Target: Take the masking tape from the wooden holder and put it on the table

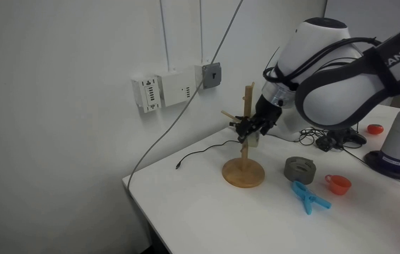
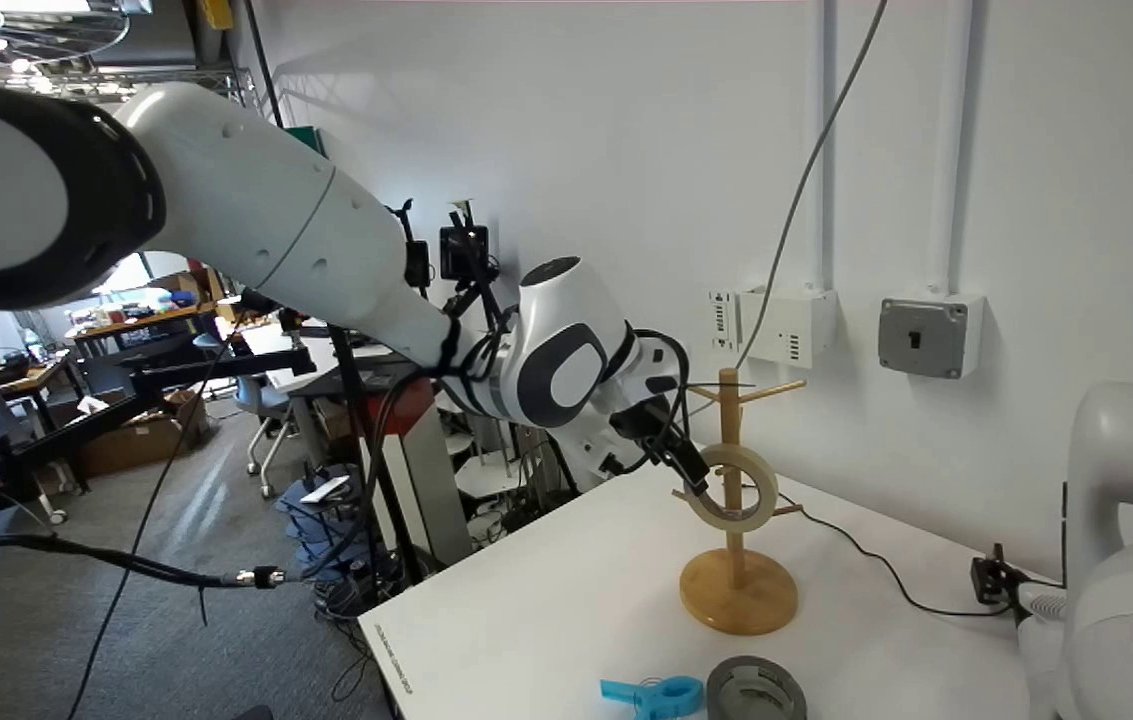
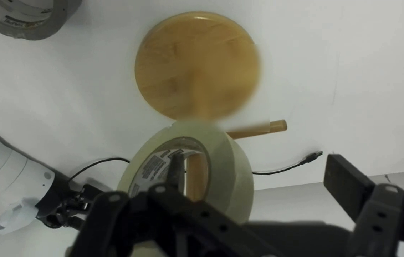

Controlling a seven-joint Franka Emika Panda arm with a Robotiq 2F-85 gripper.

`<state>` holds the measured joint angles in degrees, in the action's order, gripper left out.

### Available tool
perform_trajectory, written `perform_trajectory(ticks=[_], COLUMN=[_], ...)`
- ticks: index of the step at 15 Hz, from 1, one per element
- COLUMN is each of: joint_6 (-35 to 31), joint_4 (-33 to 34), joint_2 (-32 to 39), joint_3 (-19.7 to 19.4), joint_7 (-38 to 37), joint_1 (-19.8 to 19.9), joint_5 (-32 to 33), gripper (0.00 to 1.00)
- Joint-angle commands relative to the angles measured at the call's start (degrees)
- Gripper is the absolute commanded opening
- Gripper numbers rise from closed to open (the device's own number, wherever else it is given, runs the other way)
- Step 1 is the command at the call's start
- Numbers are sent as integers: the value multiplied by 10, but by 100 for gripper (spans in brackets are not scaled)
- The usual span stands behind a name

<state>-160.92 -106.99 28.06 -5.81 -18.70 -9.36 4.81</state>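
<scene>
Hanging on the wooden holder (image 1: 244, 173) above its disc base, the masking tape (image 1: 253, 140) is partly hidden behind the gripper (image 1: 239, 131) in an exterior view; the grey roll (image 1: 300, 171) lies on the table (image 1: 192, 201) near that base. In an exterior view I see the tape almost whole at the holder's post. In the wrist view the jaws stand spread, the fingers (image 3: 348, 187) wide apart, one across the tape's hole.
</scene>
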Motion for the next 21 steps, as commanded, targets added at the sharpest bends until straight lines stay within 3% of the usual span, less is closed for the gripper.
perform_trajectory(ticks=[1,6,11,13,15,21], joint_6=[-21,-26,-25,-26,-27,-43], joint_4=[26,36,49,50,49,25], joint_2=[26,38,45,45,43,28], joint_3=[-25,-34,-37,-39,-41,-52], joint_7=[-18,-19,-27,-29,-31,-45], joint_1=[-18,-20,-20,-23,-26,-40], joint_5=[13,6,3,6,7,10], gripper=[100,100,83,59,52,5])
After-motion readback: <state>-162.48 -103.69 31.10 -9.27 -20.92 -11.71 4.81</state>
